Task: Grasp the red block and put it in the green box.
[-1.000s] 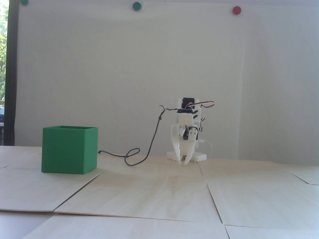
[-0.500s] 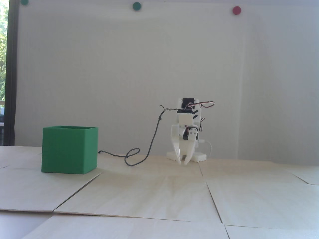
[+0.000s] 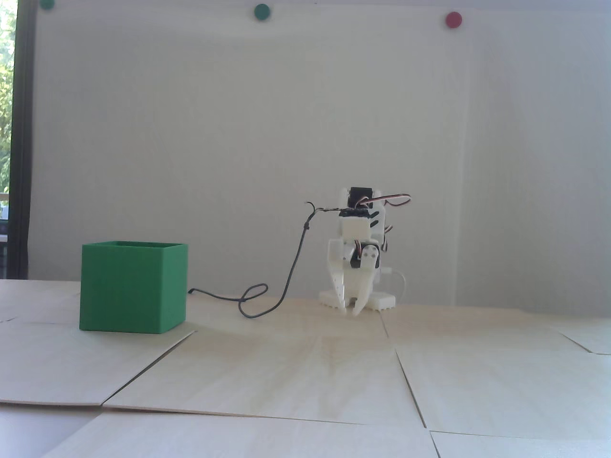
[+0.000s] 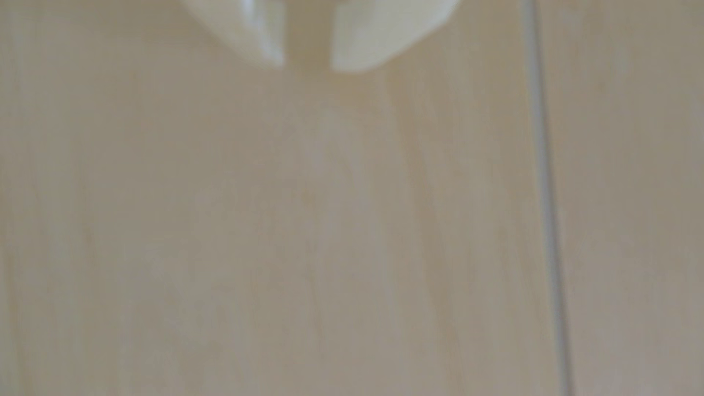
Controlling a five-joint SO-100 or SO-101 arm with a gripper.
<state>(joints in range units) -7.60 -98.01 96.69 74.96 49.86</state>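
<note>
Pale wood bench before a plain white wall.
The bench (image 3: 305,377) is laid with light panels split by thin seams. The green box (image 3: 126,288) stands at middle left, a dark cable (image 3: 286,281) trailing beside it. The hand (image 3: 351,312) points down at centre, fingertips slightly parted, holding nothing. Coloured dots (image 3: 261,11) mark the wall's top edge.
</note>
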